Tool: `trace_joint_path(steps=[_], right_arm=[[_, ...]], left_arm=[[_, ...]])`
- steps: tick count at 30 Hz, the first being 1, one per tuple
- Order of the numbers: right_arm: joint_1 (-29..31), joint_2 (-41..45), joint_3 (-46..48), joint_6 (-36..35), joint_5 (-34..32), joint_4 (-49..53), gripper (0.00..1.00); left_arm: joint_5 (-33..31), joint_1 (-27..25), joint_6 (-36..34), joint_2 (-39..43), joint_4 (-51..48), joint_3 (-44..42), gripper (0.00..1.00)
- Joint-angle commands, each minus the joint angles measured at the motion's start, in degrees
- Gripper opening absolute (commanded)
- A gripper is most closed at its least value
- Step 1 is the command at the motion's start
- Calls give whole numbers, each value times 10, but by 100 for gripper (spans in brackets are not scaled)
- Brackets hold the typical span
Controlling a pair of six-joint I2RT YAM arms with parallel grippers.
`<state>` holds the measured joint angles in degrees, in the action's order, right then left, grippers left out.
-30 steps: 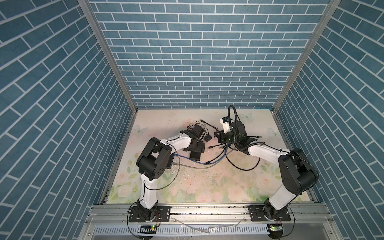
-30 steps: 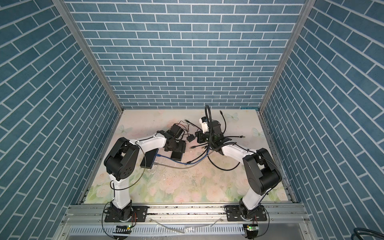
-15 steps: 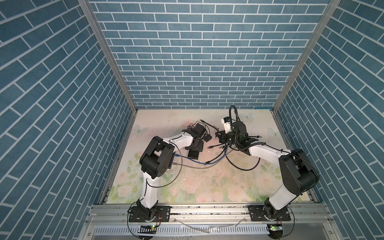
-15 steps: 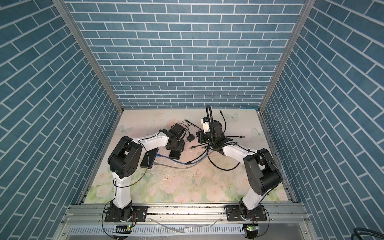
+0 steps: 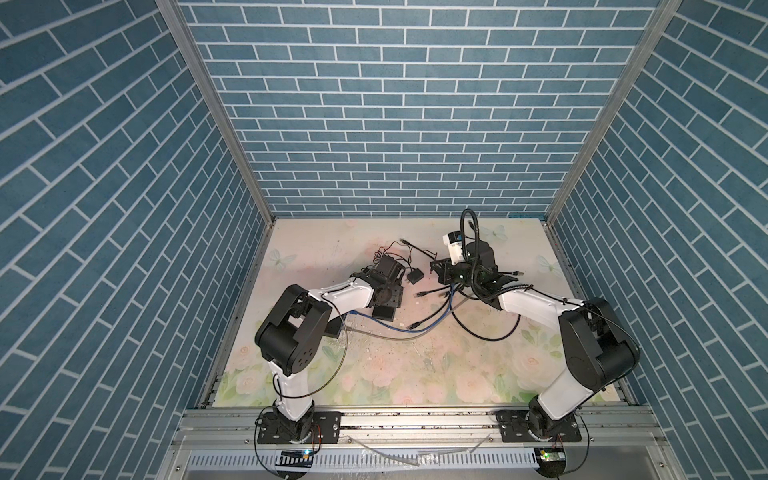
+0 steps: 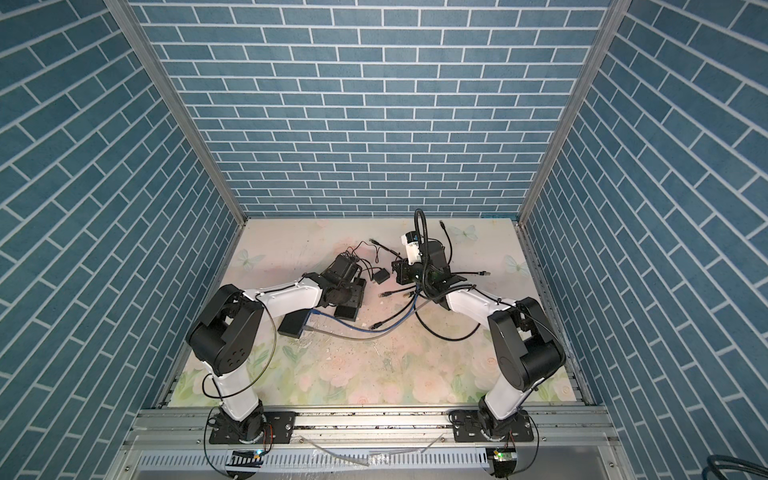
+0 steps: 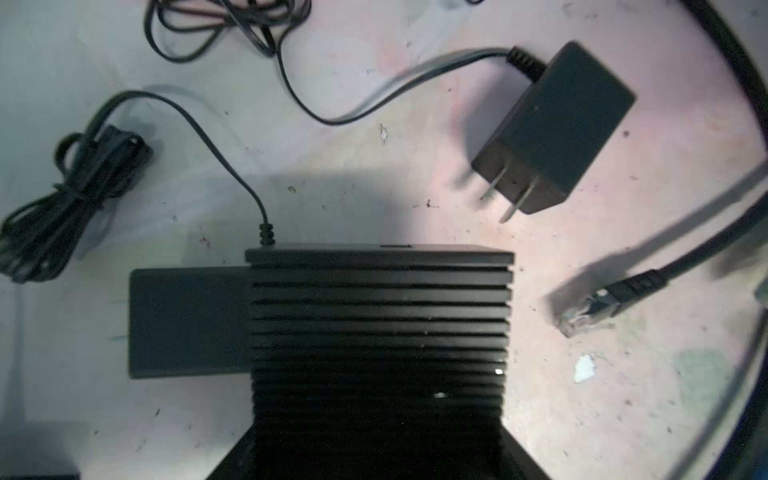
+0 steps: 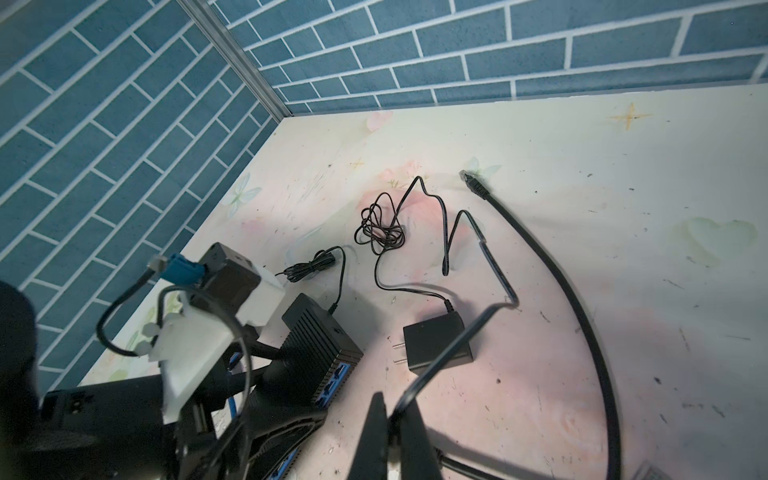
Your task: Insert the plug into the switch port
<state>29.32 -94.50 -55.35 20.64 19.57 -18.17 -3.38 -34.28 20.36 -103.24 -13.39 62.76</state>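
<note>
One change: the left hand (image 5: 385, 300) has narrowed onto the ribbed network switch (image 7: 378, 332) and grips its sides, part-open. The right hand (image 8: 390, 424) stays pinched shut on a black cable (image 8: 451, 353). An Ethernet plug (image 7: 590, 311) lies on the worktop (image 7: 623, 415) beside the switch, not inserted. The switch looks braced for insertion.
</note>
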Motion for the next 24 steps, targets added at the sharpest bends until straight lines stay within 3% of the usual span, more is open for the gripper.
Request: trace_joint_path(steps=[1, 15, 24], right_arm=[[-6, 21, 2, 9, 27, -38, 0], [-9, -12, -29, 32, 155, -140, 0], [-3, -23, -33, 55, 219, -217, 0]], left_arm=[[-2, -1, -29, 55, 78, -38, 52], [45, 0, -97, 249, 313, -244, 52], [69, 0, -171, 333, 575, -404, 53]])
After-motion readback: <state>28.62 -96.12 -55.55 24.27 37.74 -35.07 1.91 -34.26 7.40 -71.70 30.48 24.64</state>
